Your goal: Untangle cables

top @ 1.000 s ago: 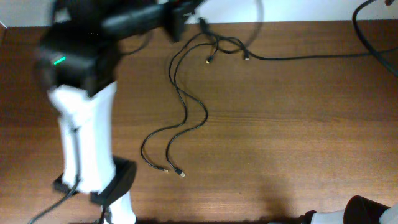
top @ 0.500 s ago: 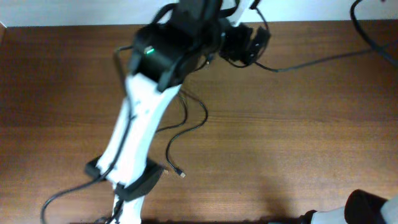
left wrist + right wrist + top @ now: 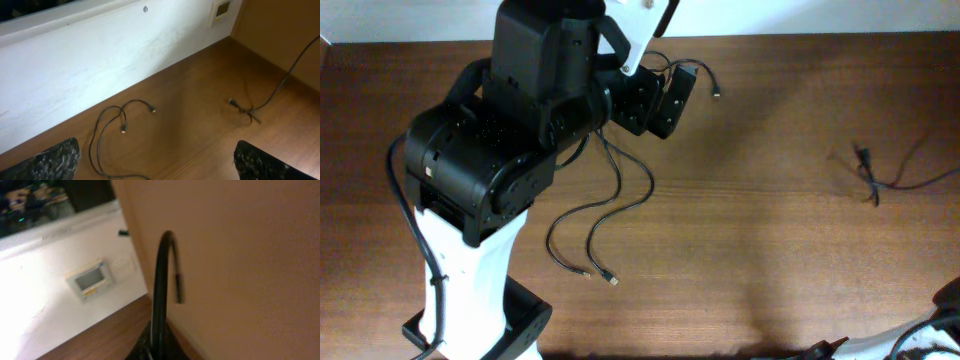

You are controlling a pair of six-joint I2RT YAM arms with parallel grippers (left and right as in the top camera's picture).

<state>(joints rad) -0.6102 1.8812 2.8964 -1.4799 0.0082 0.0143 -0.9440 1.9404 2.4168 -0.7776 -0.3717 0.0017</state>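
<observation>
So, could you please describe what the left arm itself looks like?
The left arm has a white, smooth lower link and bulky black joint housings with rounded corners. A black cable loops along its side. In the wrist view, its fingers are black with a speckled texture.

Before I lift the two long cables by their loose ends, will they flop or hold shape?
Likely floppy: the cables lie flat in loose, wavy curves on the table, so they should sag and trail. Probably light, being thin with small plugs. Their far ends run under the left arm, so a pull may drag more along.
</observation>
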